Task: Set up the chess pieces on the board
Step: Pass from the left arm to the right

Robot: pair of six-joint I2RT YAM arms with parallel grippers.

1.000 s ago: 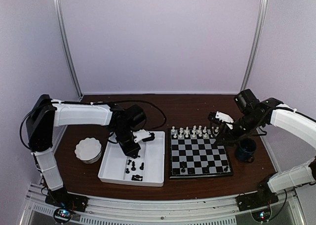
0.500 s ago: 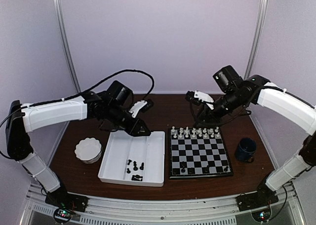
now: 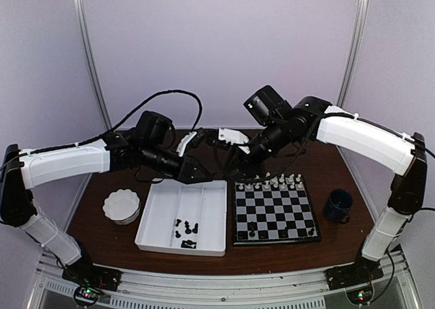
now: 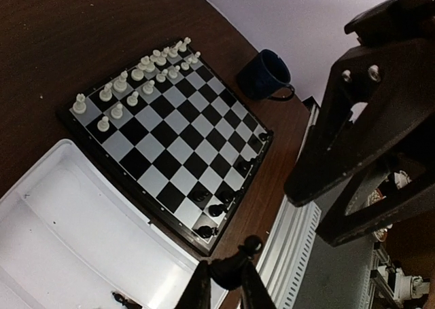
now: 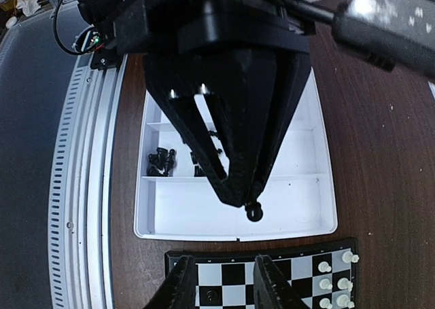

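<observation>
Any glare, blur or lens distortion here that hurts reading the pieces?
Top external: even soft light, no glare, yet the chess pieces are tiny and fuzzy. Left wrist: the board is sharp; the right gripper looms as a dark mass. Right wrist: the left gripper is a near-black silhouette, the rail bows, an arm link top right is blurred and bright.

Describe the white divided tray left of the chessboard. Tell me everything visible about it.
The white tray is rectangular and looks like smooth plastic, with a raised rim and low inner walls splitting it into compartments. It lies flat on the brown table, close beside the left edge of the chessboard, with the scalloped bowl on its other side. Whether it touches the board is unclear. A few black chess pieces lie toward its near end; the rest of it looks bare.
</observation>
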